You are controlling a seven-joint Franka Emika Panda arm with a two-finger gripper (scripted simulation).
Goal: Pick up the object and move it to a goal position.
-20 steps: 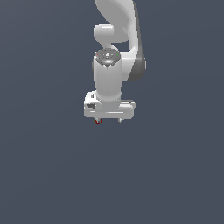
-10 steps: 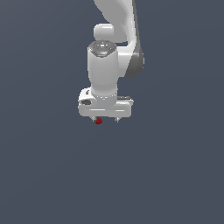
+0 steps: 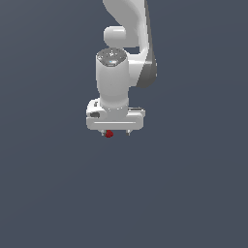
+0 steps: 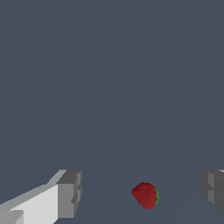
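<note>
Red and tiny, the strawberry (image 4: 145, 195) lies on the grey floor (image 4: 109, 87) between the spread fingers (image 4: 68, 194) of the white gripper (image 3: 115, 132), untouched, seemingly so they can straddle it before closing.

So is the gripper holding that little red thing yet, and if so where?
No. The gripper is open, and the strawberry sits between its fingers, untouched.
</note>
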